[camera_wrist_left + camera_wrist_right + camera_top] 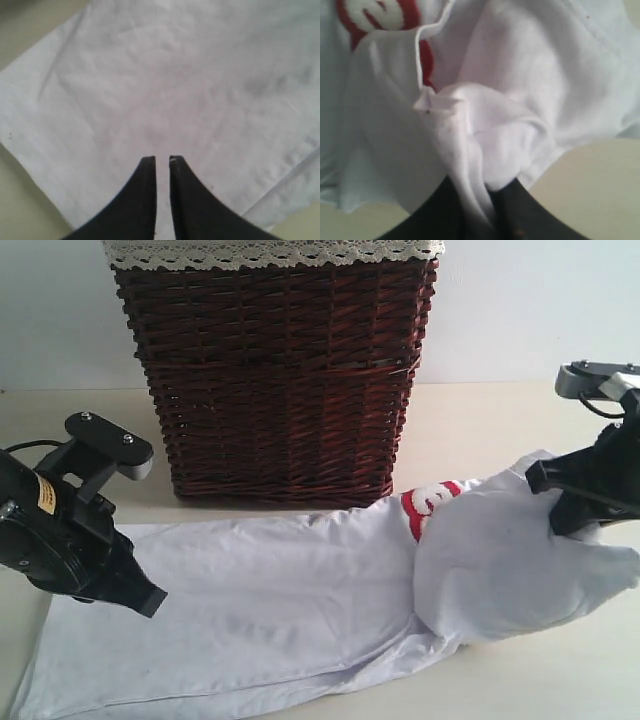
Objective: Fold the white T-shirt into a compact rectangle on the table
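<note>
Plainly, the white T-shirt (280, 610) lies stretched in a long band across the table (480, 430), running from the table's left front corner toward its right side. Most of it rests flat, with soft creases and a doubled edge along the front. Behind its middle, toward the table's back edge, stands a dark wicker basket (280, 390) with a lace-trimmed liner (270, 252) folded over its rim. The shirt's back edge comes just up to the basket's foot.

The right gripper (572, 512) is clenched on the shirt's right end. In the right wrist view, white cloth is bunched and pinched between the two dark fingers, and a hem edge curls above the grip. That end is raised off the table and billows into a rounded mound. The red-outlined letters (428, 505) show at the fold where the mound meets the flat part.

The left gripper (150, 600) sits over the shirt's left part, near the table's left edge. Its fingers are drawn almost together, leaving only a thin slit. The cloth around them lies smooth, and none is caught between them.
</note>
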